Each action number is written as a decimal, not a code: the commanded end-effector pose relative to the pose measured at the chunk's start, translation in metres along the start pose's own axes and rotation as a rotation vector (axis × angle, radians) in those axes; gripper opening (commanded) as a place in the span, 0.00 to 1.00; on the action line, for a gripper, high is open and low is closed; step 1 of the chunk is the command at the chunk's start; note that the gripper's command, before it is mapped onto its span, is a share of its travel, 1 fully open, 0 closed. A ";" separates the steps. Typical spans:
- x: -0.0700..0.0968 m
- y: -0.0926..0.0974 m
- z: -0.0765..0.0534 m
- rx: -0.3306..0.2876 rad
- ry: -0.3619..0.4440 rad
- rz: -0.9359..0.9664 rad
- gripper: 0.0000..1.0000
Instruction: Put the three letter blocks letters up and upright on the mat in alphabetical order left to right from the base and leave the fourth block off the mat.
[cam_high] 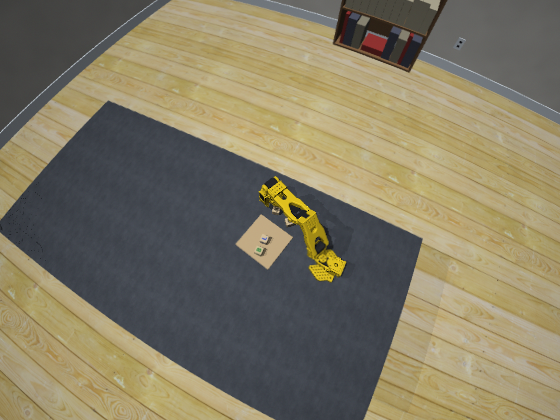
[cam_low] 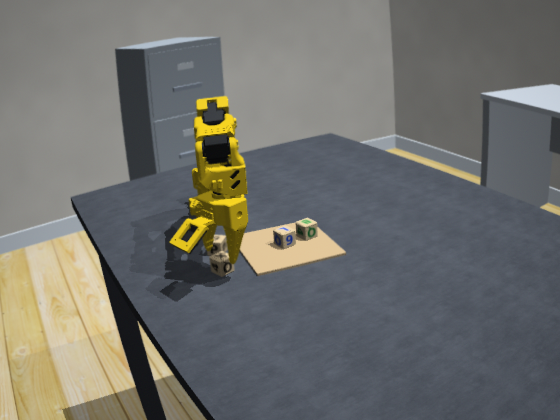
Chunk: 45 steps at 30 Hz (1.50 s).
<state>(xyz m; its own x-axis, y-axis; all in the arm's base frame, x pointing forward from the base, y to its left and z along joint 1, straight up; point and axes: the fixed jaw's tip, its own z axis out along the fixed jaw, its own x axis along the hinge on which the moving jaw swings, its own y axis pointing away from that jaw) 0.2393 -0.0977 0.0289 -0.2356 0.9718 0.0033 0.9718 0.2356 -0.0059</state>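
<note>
A tan mat (cam_low: pixel 292 248) lies on the dark table top; it also shows in the overhead view (cam_high: pixel 264 241). Two blocks stand on it side by side: one with blue marks (cam_low: pixel 284 236) and one with green marks (cam_low: pixel 306 228). Two more blocks lie off the mat by its left edge, one with dark marks (cam_low: pixel 221 263) nearer the table edge and one (cam_low: pixel 218 243) just behind it. My gripper (cam_low: pixel 207 247) points down over these two. Its jaw is swung out to the left. The rear block sits beside the fixed finger, between the fingers, not clamped. The top letters are too small to read.
The table's left edge (cam_low: pixel 107 260) runs close to the arm and the two loose blocks. A grey filing cabinet (cam_low: pixel 170 102) stands behind the table and a grey desk (cam_low: pixel 520 140) to the right.
</note>
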 end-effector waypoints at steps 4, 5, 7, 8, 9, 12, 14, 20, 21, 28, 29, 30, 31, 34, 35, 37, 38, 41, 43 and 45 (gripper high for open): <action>-0.006 0.006 -0.013 -0.084 -0.062 0.010 0.32; -0.006 0.006 -0.012 -0.084 -0.062 0.010 0.32; -0.006 0.006 -0.010 -0.083 -0.061 0.010 0.32; -0.006 0.006 -0.009 -0.083 -0.061 0.010 0.32; -0.006 0.006 -0.008 -0.083 -0.061 0.010 0.32; -0.006 0.006 -0.006 -0.083 -0.061 0.010 0.32; -0.006 0.006 -0.006 -0.083 -0.061 0.010 0.32; -0.006 0.006 -0.006 -0.083 -0.061 0.010 0.32; -0.006 0.006 -0.006 -0.083 -0.061 0.010 0.32; -0.006 0.006 -0.006 -0.083 -0.061 0.010 0.32; -0.006 0.006 -0.006 -0.083 -0.061 0.010 0.32; -0.006 0.006 -0.006 -0.083 -0.061 0.010 0.32; -0.006 0.006 -0.006 -0.083 -0.061 0.010 0.32; -0.006 0.006 -0.006 -0.083 -0.061 0.010 0.32; -0.006 0.006 -0.006 -0.083 -0.061 0.010 0.32; -0.006 0.006 -0.006 -0.083 -0.061 0.010 0.32; -0.006 0.006 -0.006 -0.083 -0.061 0.010 0.32; -0.006 0.006 -0.006 -0.083 -0.061 0.010 0.32; -0.006 0.006 -0.006 -0.083 -0.061 0.010 0.31; -0.006 0.006 -0.006 -0.083 -0.061 0.010 0.31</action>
<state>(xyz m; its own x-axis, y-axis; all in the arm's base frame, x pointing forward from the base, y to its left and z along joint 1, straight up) 0.2350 -0.0960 0.0115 -0.2351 0.9719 0.0102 0.9718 0.2352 -0.0152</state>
